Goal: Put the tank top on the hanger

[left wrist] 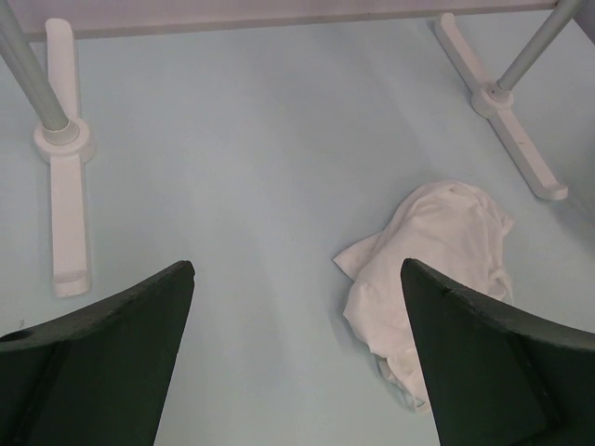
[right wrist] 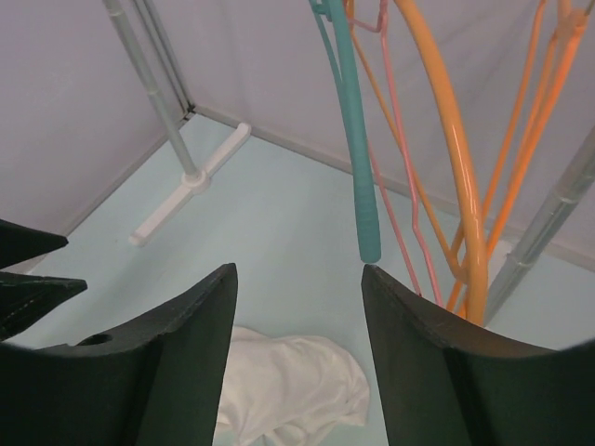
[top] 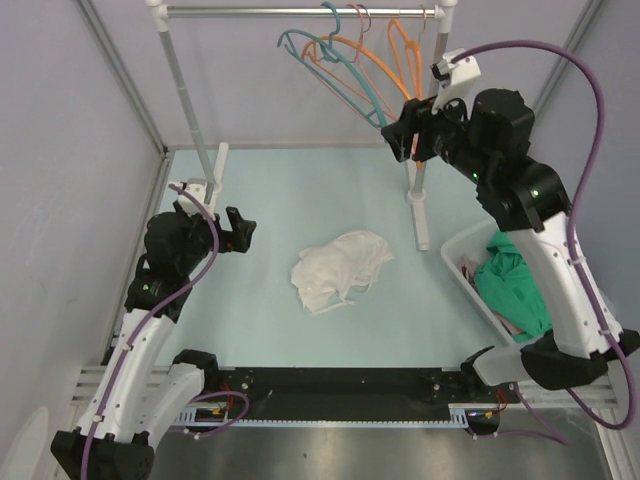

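Tank top (top: 340, 268) lies crumpled on bench (top: 280, 200), ahead-right of left fingers (left wrist: 112, 362), which are spread wide, empty. Right fingers (right wrist: 167, 372) apart, empty; pink hanger (right wrist: 400, 228) just beyond, behind teal hanger (right wrist: 363, 167). Top looks light, limp: pinch at strap

The tank top (top: 340, 268) is plain white against the pale mint table (top: 270, 200). Up at one o'clock, the hanger (right wrist: 398, 186) is pale pink, beside a teal hanger (top: 350, 85) and orange hangers (top: 375, 65). At four o'clock, a garment (top: 515, 285) shows solid green.
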